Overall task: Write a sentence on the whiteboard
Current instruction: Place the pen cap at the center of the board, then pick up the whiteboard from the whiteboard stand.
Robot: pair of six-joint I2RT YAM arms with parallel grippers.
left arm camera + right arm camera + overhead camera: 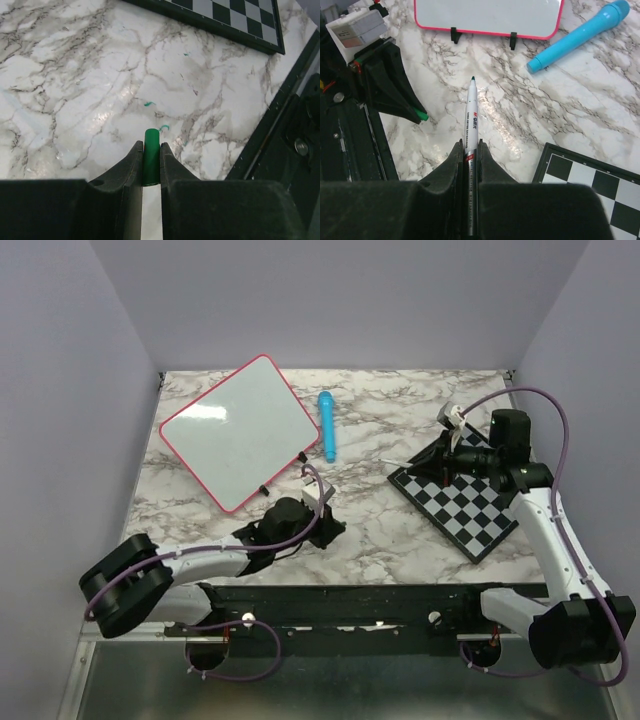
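In the top view we find the whiteboard (240,430) lying flat on the far left part of the marble bench (370,530), turned at an angle. Its surface is blank, so in our judgement all of the writing is left to do. A blue pen-shaped object (327,426) lies just beside its right edge, and a chessboard (465,498) sits well apart on the right. In the left wrist view the left claw (151,147) is pinching a green cap (151,155) between its jaws, above bare bench with a few small green flecks. We take this to mean that uncapping is complete. In the right wrist view the right claw (469,146) is pressed together on a white marker (471,112). Its dark green tip is exposed and points toward the whiteboard's near rim without touching it. The marker must therefore be brought onto the board before any stroke. The barrel carries a small red logo and a line of fine print, and we cannot read either. No other label is legible.
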